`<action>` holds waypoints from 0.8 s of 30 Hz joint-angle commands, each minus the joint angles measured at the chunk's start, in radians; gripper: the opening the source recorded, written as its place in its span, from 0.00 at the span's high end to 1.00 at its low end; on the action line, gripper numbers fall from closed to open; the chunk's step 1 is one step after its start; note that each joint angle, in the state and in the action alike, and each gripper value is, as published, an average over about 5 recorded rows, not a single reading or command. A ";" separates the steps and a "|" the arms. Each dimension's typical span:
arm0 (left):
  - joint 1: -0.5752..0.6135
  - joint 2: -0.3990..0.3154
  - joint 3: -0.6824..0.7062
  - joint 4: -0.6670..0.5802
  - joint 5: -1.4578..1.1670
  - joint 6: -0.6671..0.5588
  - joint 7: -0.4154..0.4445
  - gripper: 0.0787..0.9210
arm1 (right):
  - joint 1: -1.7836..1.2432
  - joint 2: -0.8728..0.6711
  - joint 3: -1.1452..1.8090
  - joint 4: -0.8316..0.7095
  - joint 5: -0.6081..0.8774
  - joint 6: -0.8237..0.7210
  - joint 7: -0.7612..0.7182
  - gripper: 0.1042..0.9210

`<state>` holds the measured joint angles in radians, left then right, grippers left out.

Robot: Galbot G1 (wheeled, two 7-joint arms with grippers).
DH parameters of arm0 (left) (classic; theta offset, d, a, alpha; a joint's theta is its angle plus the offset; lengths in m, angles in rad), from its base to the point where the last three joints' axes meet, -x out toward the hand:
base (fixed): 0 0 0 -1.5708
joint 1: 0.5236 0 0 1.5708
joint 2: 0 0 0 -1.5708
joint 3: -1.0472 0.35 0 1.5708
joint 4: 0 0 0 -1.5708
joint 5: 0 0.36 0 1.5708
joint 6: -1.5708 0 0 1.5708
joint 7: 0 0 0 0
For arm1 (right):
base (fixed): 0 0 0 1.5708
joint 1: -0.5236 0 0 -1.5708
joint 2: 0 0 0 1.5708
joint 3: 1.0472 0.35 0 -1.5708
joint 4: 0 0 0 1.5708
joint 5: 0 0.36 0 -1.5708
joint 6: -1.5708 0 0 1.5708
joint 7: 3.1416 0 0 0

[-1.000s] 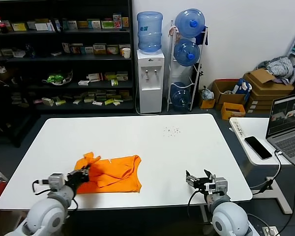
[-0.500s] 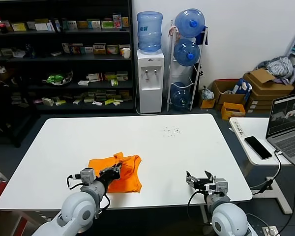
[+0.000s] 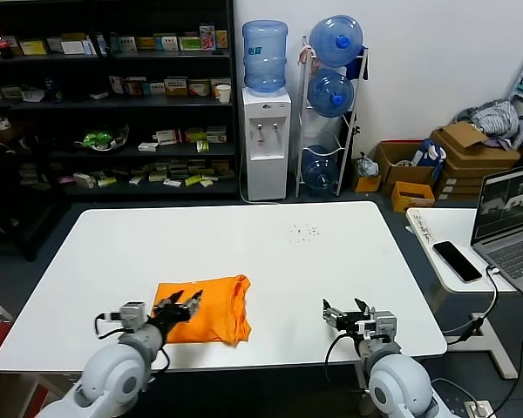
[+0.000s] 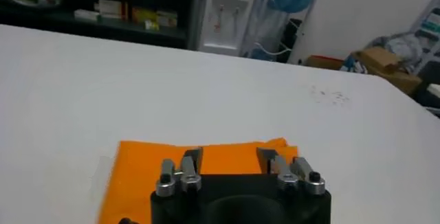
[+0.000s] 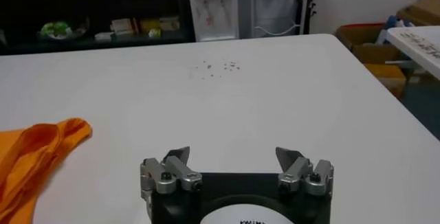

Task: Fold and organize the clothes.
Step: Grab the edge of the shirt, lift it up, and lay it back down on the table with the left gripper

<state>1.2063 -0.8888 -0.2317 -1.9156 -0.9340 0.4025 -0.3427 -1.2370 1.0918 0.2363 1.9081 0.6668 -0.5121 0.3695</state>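
Note:
The orange T-shirt (image 3: pixel 211 309) lies folded in a flat rectangle on the white table (image 3: pixel 270 252), near its front left. No white letters show. My left gripper (image 3: pixel 181 304) hovers open and empty just above the shirt's front left part; in the left wrist view the shirt (image 4: pixel 227 160) fills the space past the open gripper (image 4: pixel 230 155). My right gripper (image 3: pixel 347 315) is open and empty over bare table at the front right, well apart from the shirt. The right wrist view shows that gripper (image 5: pixel 233 155) open and a folded edge of the shirt (image 5: pixel 38 151) off to the side.
A laptop (image 3: pixel 510 213) and a phone (image 3: pixel 458 260) sit on a side table to the right. Shelves (image 3: pixel 113 96), a water dispenser (image 3: pixel 268 131) and cardboard boxes (image 3: pixel 471 152) stand beyond the table. Small dark specks (image 3: pixel 306 232) mark the far tabletop.
The left gripper carried the shirt's left part over to the right, let it go and drew back to the left. The shirt went from spread and rumpled to a compact fold. The right gripper barely moved.

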 commanded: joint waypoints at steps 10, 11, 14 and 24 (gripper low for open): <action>0.139 0.105 -0.201 0.235 0.048 -0.092 0.312 0.12 | -0.005 -0.008 0.018 0.017 0.024 0.042 -0.028 0.12; 0.133 0.095 -0.191 0.235 0.050 -0.092 0.310 0.12 | -0.008 -0.008 0.022 0.018 0.024 0.042 -0.028 0.12; 0.114 0.075 -0.162 0.242 0.059 -0.093 0.307 0.12 | -0.013 -0.009 0.030 0.018 0.024 0.041 -0.026 0.12; 0.067 0.041 -0.088 0.272 0.077 -0.101 0.300 0.12 | -0.014 -0.004 0.032 0.011 0.024 0.037 -0.022 0.12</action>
<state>1.2894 -0.8313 -0.3613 -1.6854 -0.8705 0.3144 -0.0756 -1.2490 1.0881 0.2631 1.9207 0.6882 -0.4792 0.3498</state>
